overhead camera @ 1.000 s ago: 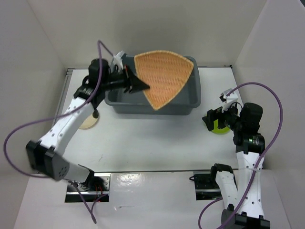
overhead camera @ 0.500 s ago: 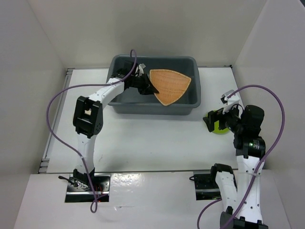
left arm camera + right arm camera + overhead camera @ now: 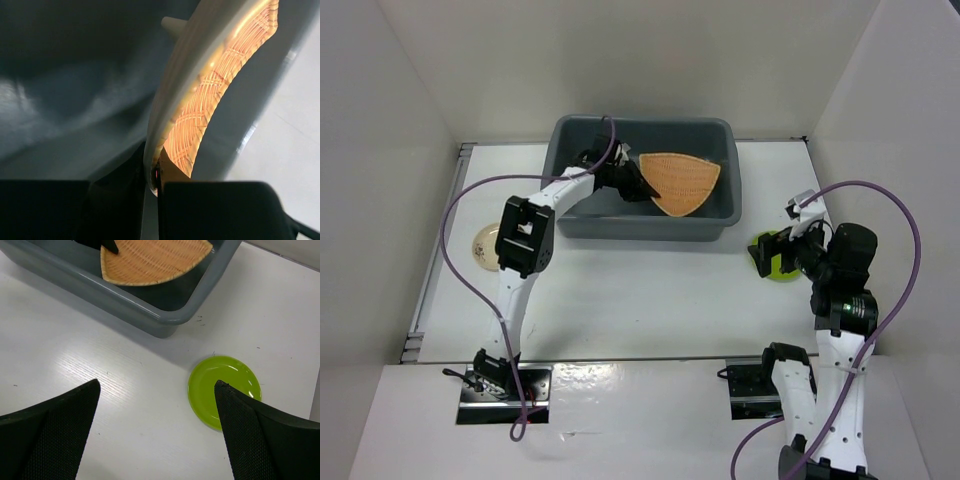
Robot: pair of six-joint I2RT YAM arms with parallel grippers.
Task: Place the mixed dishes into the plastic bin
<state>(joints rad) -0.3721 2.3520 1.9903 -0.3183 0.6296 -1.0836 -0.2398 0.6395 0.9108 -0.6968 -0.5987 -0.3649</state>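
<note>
White-walled table; left end effector tight on orange plate, right end effector wide.

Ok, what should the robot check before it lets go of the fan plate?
1. Left gripper shut on fan plate: ok.
2. Fan plate inside the bin: ok.
3. Fan plate resting on the bin floor: cannot tell.
4. Right gripper open: ok.
5. Green plate in bin: not ok, it is on the table.
6. Saucer in bin: not ok, it is on the table.
</note>
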